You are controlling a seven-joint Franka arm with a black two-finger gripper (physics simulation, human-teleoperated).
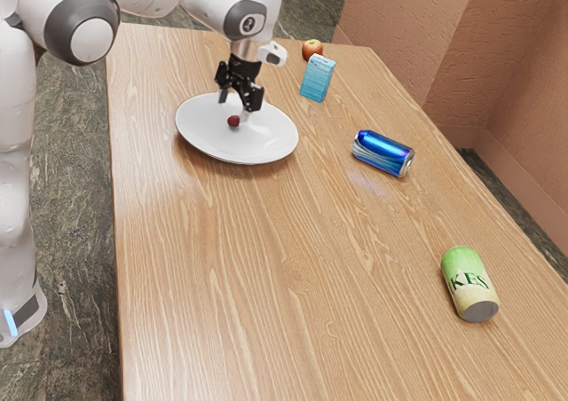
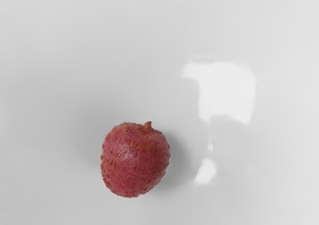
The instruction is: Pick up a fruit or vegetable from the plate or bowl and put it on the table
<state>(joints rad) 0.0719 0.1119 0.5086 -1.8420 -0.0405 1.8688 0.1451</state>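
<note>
Lychee on the plate, open fingers above it

We count one lychee (image 2: pixel 134 160), dark red and bumpy with a short stem stub, resting on one white plate (image 1: pixel 200 139) at the far part of the table (image 1: pixel 266 268), toward the exterior view's left. Our gripper (image 1: pixel 236 106) is over the plate, its two fingers apart, with nothing between them.

We count two cans, both on their sides. The green can (image 1: pixel 466 272), near and toward the exterior view's right, reads "KES" in dark letters; the blue can (image 1: pixel 382 153), farther off, has pale wavy stripes and no brand we can make out. Beyond it we see one light blue carton (image 1: pixel 318 78), upright, its print too small to read, and just behind that one round orange-red fruit (image 1: pixel 311 50) near the far edge.
</note>
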